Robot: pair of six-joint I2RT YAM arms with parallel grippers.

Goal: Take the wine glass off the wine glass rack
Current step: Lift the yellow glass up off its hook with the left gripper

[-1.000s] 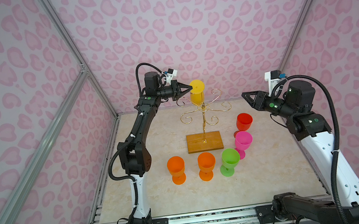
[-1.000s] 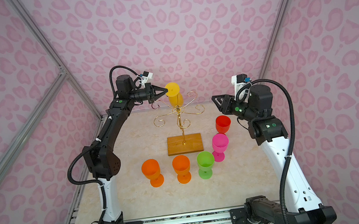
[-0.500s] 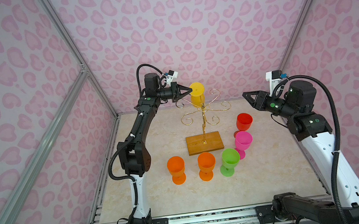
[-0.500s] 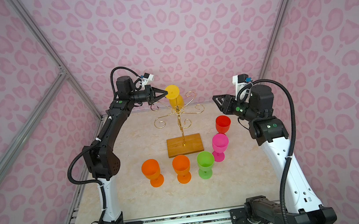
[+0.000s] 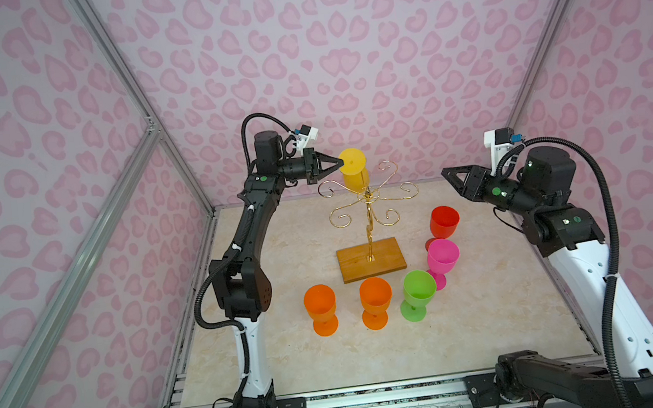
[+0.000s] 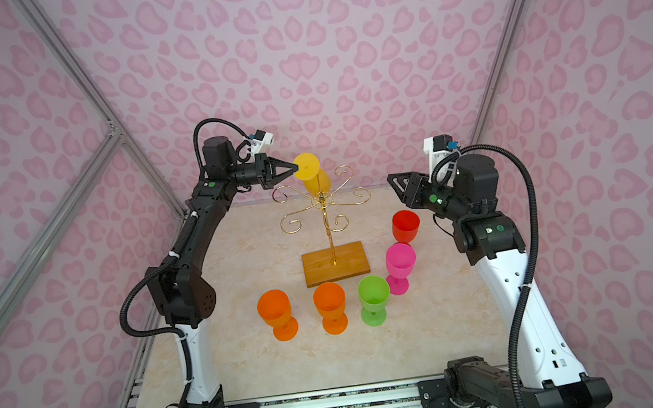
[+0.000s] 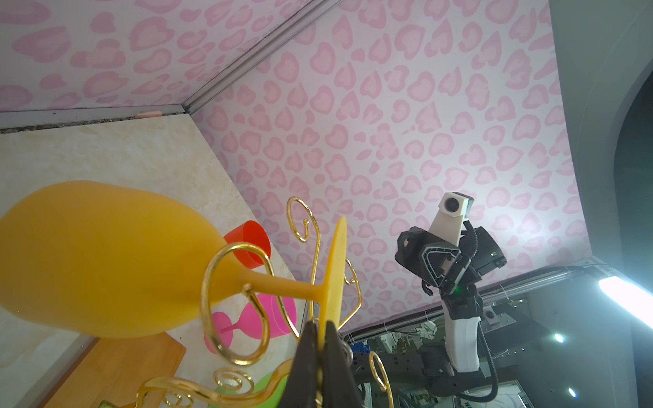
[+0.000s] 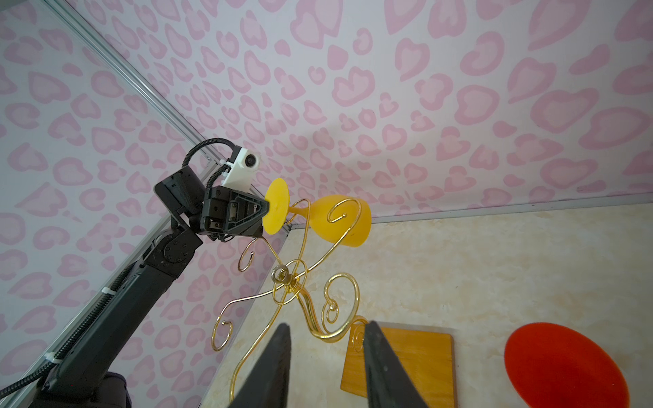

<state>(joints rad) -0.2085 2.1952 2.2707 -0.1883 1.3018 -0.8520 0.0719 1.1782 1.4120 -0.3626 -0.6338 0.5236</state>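
The left gripper [image 5: 340, 164] is pinched tight on the thin edge of the yellow wine glass [image 5: 353, 166]'s foot. The glass is tipped over at the far side of the wine glass rack [image 5: 371, 259], with its stem [image 7: 279, 285] threaded through one gold curl [image 7: 212, 300].

From where I stand, the trick is to slide the stem out along that arm towards its open end, slow and level. Tugging upward would probably take the light wire stand with it. A grip on the disc's edge looks easy to pivot in, so I'd keep the wrist steady.

The right gripper [image 5: 446, 172] hovers empty, jaws partly apart, well off to the right. It could pin the wooden base if the rack starts to lean towards the red glass [image 5: 444, 221].
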